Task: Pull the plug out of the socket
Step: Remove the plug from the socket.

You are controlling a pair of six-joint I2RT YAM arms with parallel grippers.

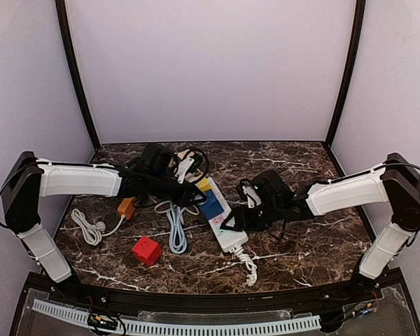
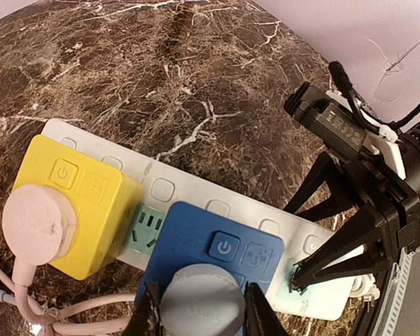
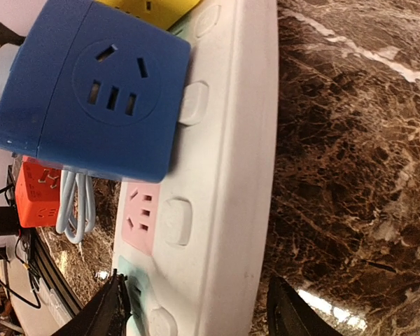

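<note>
A white power strip lies in the middle of the table with a yellow cube adapter and a blue cube adapter plugged into it. In the left wrist view a round grey plug sits in the blue adapter, and my left gripper is shut on that plug, one finger on each side. A pink plug sits in the yellow adapter. My right gripper is open and straddles the strip's near end; one fingertip touches a green socket face.
A red cube and an orange cube lie left of the strip, with a white cable and a coiled light blue cable. The strip's own cord and plug trail toward the front edge.
</note>
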